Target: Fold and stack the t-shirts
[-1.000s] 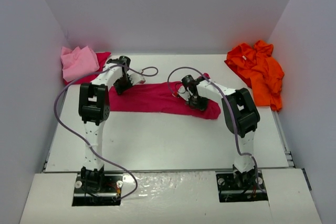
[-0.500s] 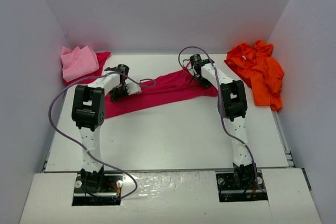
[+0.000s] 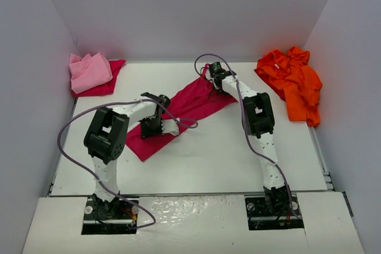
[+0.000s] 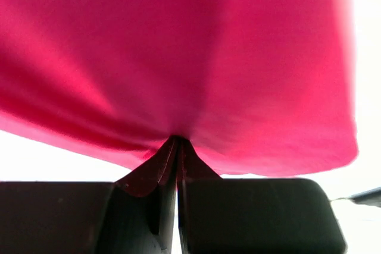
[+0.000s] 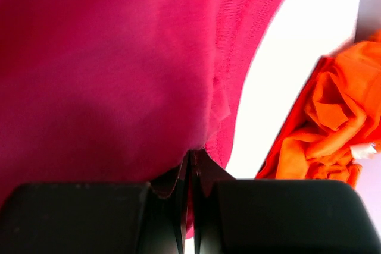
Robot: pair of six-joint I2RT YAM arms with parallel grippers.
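Observation:
A crimson-magenta t-shirt (image 3: 186, 104) lies stretched in a diagonal band across the table, from near left to far right. My left gripper (image 3: 156, 124) pinches its near-left end, shut on the cloth (image 4: 178, 75). At the far-right end my right gripper (image 3: 215, 77) is shut on the same shirt (image 5: 119, 69). A light pink t-shirt (image 3: 89, 69) sits crumpled at the far left corner on top of a further crimson cloth (image 3: 106, 84). A bright orange t-shirt (image 3: 292, 81) lies bunched at the far right, also seen in the right wrist view (image 5: 333, 129).
White walls (image 3: 190, 10) enclose the table (image 3: 208, 159) on three sides. Purple cables (image 3: 68, 129) loop from both arms. The orange pile reaches close to the right wall.
My left gripper has pulled its end of the crimson shirt toward the near side. My right gripper has carried its end toward the far side. The shirt has turned from a horizontal band to a diagonal one.

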